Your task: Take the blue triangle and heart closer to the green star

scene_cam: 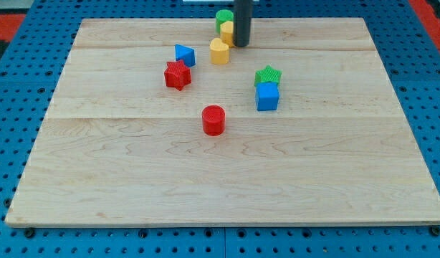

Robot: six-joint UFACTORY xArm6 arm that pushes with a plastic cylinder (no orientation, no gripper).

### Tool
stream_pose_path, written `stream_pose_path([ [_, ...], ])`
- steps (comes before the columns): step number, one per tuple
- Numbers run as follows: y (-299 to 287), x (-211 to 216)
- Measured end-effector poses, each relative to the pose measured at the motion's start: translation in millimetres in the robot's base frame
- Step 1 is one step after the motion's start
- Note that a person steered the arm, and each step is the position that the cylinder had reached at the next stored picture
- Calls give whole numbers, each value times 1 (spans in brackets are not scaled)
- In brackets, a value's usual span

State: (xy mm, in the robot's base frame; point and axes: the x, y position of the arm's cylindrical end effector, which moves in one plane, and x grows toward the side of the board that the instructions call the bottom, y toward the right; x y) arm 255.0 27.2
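Observation:
The blue triangle point(184, 54) lies at the upper middle of the wooden board point(134, 186), just above the red star point(177, 74). The green star point(267, 74) sits to the right, touching the blue cube point(267, 97) below it. My tip point(241, 45) stands near the view's top. It is right beside a yellow block point(226, 31), partly hidden by the rod, whose shape I cannot make out. A yellow heart point(219, 51) lies just left of and below the tip, between the tip and the blue triangle.
A green cylinder point(223, 17) stands at the board's top edge above the yellow block. A red cylinder point(213, 120) stands near the board's middle. Blue pegboard point(12, 143) surrounds the board.

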Motion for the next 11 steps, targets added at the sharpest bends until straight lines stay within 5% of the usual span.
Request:
stream_pose_path([
  [1, -37, 4],
  [2, -49, 74],
  [4, -57, 21],
  [5, -107, -4],
  [6, -131, 29],
  [7, -60, 107],
  [8, -53, 93],
  [11, -155, 23],
])
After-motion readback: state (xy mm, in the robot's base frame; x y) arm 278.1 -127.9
